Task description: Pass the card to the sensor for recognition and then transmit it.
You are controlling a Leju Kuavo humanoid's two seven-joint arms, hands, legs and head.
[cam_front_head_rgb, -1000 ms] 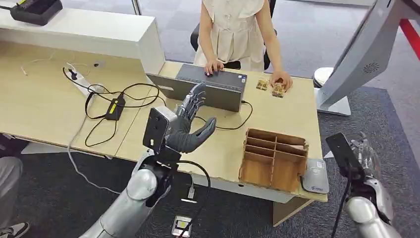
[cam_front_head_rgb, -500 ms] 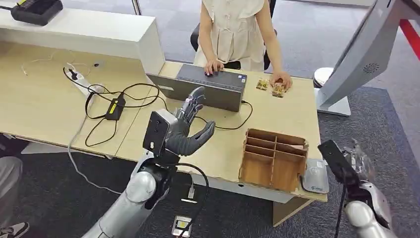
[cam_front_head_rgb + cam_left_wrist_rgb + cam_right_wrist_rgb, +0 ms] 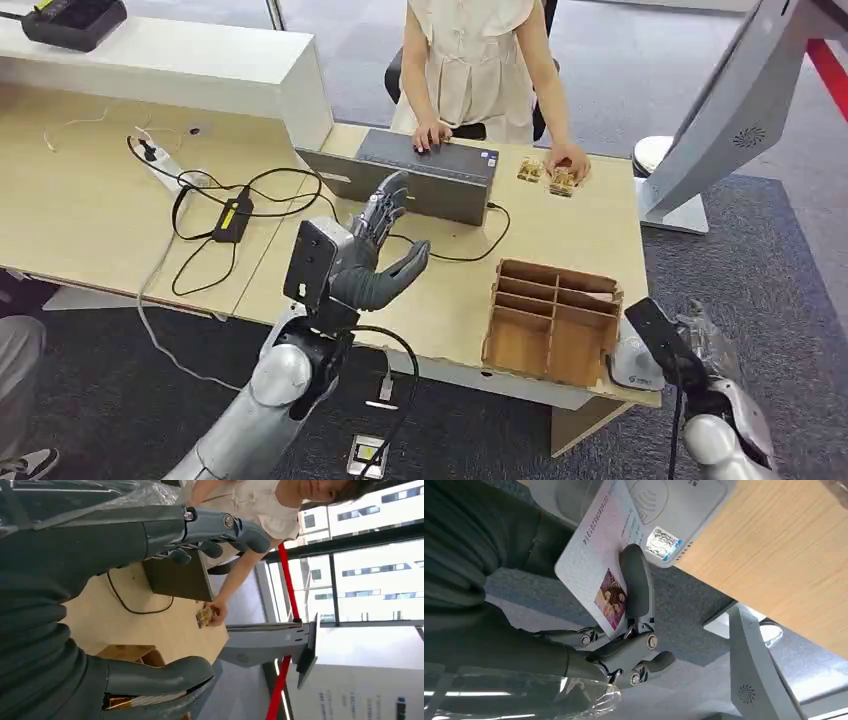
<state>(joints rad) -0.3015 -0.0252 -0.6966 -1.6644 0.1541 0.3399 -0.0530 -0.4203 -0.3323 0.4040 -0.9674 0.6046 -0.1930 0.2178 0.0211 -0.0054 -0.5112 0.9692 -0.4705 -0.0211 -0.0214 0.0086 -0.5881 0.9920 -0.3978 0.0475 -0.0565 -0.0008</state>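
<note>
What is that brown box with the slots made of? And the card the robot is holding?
The brown slotted box looks like thin wood or stiff board: matte, tan, with flat-cut dividers and darker edges. The card, held in the right hand, looks like smooth plastic: pale, thin and flat, with printed numbers and a small photo. From the pictures alone, coated paper can't be ruled out.
</note>
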